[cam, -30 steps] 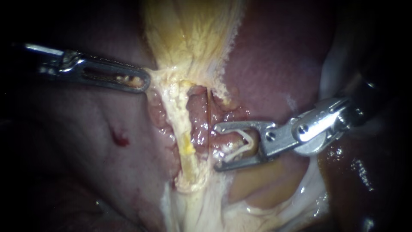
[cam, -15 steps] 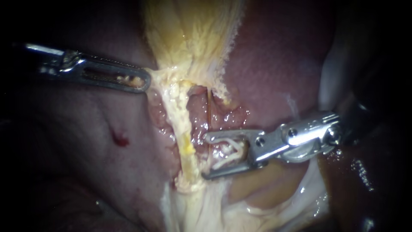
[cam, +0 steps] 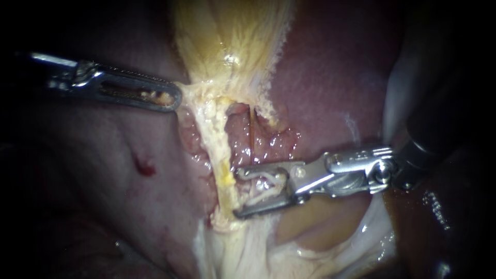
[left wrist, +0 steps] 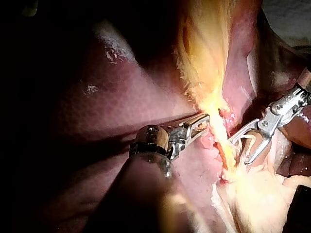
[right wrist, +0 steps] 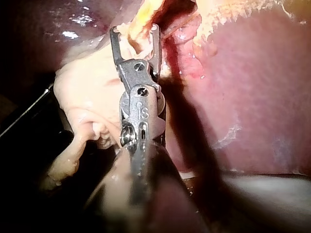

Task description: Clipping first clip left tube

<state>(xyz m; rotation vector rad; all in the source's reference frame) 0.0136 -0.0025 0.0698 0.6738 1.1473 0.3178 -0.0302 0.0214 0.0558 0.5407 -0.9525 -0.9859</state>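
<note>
A white clip [cam: 271, 182] is held between the wide-spread jaws of the right instrument [cam: 236, 193] and is touched by both. The left tube [cam: 223, 165] is met just ahead of the tips, not yet between them. Its long axis is laid across the jaws' line, so a short advance straight ahead is judged to be needed. Farther off, pale tissue [cam: 188, 90] below the gallbladder [cam: 227, 36] is clamped by the left instrument [cam: 175, 98].

Our left tool [left wrist: 205, 120] grips pale tissue [left wrist: 215, 108]; just beyond it, our right tool [left wrist: 239, 151] holds a clip [left wrist: 248, 140] in spread jaws.
</note>
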